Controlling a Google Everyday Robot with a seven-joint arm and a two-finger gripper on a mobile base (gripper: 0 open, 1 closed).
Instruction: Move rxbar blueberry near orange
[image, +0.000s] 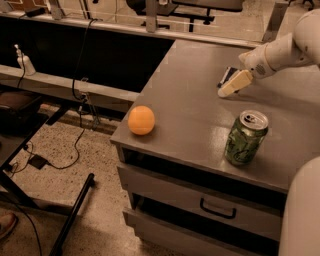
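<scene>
grey metal is making up the worktop (192, 95), and the claw (233, 83) is hanging low over its far right part, reaching in from the right on a white arm (287, 47). whether the claw is apart or together cannot be told from this angle. the rxbar blueberry (227, 74) is lying on the worktop right behind the claw, showing only as a dark sliver, the rest being hidden by the cream tip of the claw. whether the two are touching cannot be told either. the orange (141, 120) is sitting near the front left corner of the worktop, well apart from the bar. a green can (246, 138) is standing upright near the front edge, to the right of the orange and nearer the camera than the claw. under the worktop a drawer (165, 190) with a dark handle (218, 210) is facing the camera. a black cable (75, 150) is trailing across the speckled floor on the left.
</scene>
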